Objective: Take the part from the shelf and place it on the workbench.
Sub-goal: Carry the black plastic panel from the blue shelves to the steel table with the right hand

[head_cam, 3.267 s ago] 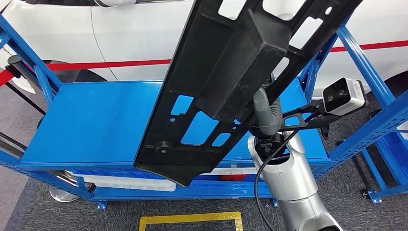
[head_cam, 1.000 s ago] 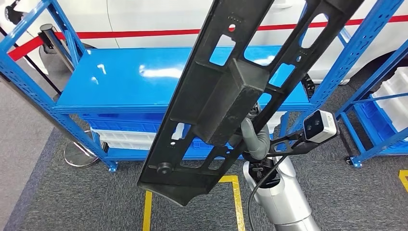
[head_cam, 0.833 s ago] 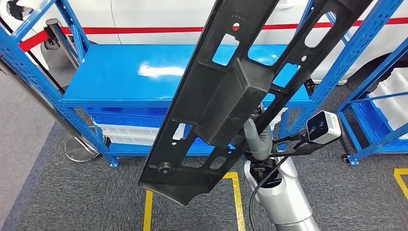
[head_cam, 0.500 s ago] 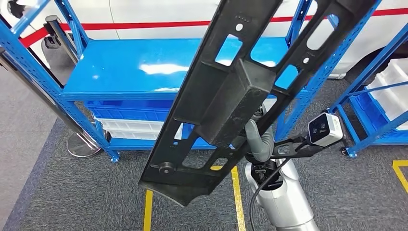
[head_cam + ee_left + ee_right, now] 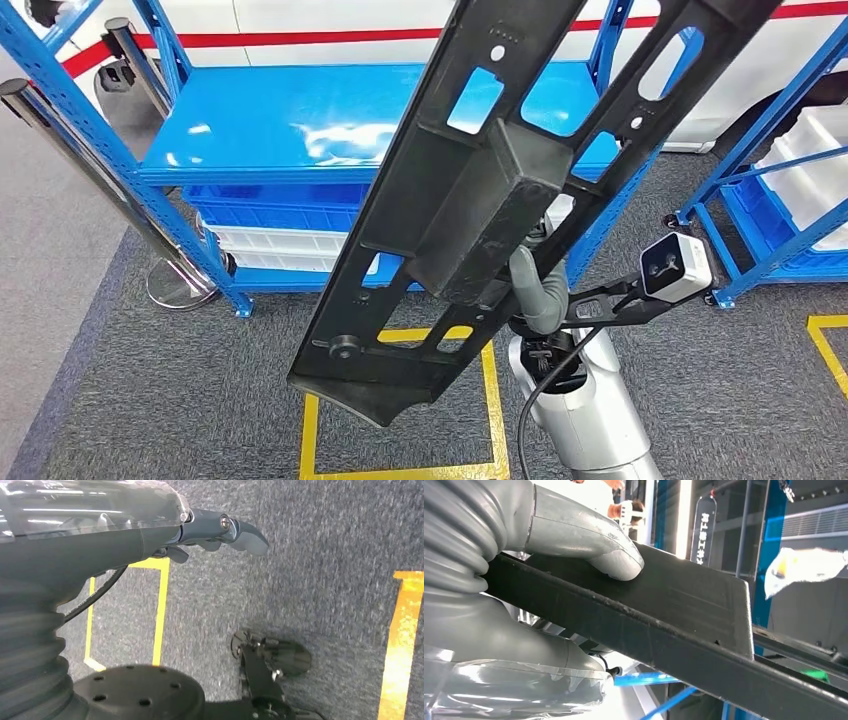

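Observation:
The part (image 5: 470, 210) is a long black plastic panel with cut-outs and a boxy rib, slanting from lower left to upper right across the head view. My right hand (image 5: 537, 290) grips it from underneath near its middle. In the right wrist view the grey thumb (image 5: 589, 535) presses on the part's flat black face (image 5: 684, 610). The blue shelf (image 5: 290, 120) it came from stands behind, its top board bare. My left hand (image 5: 220, 530) hangs over the grey carpet and holds nothing.
A white car (image 5: 330, 15) with a red stripe is behind the shelf. A metal stanchion (image 5: 150, 230) leans at the shelf's left. A second blue rack (image 5: 770, 190) with white bins (image 5: 825, 160) stands at the right. Yellow floor lines (image 5: 493, 400) mark the carpet below.
The camera has moved: the shelf now sits farther off and more yellow floor marking shows below. The part stays in my right hand at the same slant.

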You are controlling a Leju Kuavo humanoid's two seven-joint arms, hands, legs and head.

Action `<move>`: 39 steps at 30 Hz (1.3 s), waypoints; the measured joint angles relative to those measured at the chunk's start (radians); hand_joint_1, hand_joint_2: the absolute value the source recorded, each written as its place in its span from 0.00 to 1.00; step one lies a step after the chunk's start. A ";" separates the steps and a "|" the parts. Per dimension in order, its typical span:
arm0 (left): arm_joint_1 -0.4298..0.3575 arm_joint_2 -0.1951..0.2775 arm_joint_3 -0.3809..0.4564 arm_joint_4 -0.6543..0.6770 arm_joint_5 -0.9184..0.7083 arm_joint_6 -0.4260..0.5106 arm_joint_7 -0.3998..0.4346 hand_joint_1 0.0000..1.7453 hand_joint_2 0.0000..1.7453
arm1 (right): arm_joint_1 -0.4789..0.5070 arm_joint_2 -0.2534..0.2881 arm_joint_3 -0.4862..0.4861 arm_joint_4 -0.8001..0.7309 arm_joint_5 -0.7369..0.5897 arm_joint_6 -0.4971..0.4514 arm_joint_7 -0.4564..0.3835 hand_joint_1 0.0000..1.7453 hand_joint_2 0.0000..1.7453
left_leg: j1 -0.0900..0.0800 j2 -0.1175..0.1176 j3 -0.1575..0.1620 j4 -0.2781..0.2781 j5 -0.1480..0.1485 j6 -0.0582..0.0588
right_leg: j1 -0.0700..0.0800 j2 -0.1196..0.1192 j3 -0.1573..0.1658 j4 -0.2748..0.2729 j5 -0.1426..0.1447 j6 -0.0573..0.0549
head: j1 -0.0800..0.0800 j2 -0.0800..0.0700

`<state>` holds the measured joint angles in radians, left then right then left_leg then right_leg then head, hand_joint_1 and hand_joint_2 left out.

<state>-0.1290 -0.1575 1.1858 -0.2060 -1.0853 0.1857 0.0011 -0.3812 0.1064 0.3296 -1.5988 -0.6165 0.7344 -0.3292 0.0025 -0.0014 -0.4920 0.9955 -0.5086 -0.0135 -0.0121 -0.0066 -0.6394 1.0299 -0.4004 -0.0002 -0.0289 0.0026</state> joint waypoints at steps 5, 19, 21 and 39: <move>0.000 0.000 0.000 0.000 0.000 0.000 0.001 0.00 1.00 | 0.001 -0.001 -0.002 0.000 0.000 0.002 0.000 1.00 1.00 | 0.006 0.009 -0.037 -0.012 0.046 0.032 | -0.003 0.005 -0.051 0.128 -0.118 0.024 | 0.002 0.000; 0.003 0.000 0.000 0.000 -0.001 0.004 0.003 0.00 1.00 | 0.002 0.001 -0.009 -0.001 -0.001 0.012 -0.001 1.00 1.00 | 0.002 0.006 -0.150 0.078 0.042 -0.015 | -0.002 0.003 0.088 -0.010 -0.082 -0.027 | 0.000 0.000; 0.003 0.000 0.000 0.000 -0.001 0.004 0.003 0.00 1.00 | 0.003 0.002 -0.009 -0.001 -0.002 0.013 -0.001 1.00 1.00 | 0.006 0.005 -0.190 0.201 -0.038 -0.026 | -0.001 0.001 0.073 -0.009 -0.070 -0.036 | -0.002 0.000; 0.006 0.000 0.000 0.000 -0.012 0.016 -0.009 0.00 1.00 | 0.012 0.006 -0.017 -0.005 -0.001 0.030 0.000 1.00 1.00 | 0.014 0.032 -0.032 -0.015 0.039 0.017 | -0.002 0.012 -0.101 0.272 -0.151 0.024 | 0.003 0.000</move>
<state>-0.1233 -0.1576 1.1858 -0.2060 -1.0973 0.2016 -0.0074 -0.3690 0.1122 0.3126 -1.6040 -0.6179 0.7640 -0.3296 0.0161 0.0305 -0.5237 0.9806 -0.4693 0.0037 -0.0138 0.0055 -0.7400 1.3018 -0.5516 0.0235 -0.0263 0.0025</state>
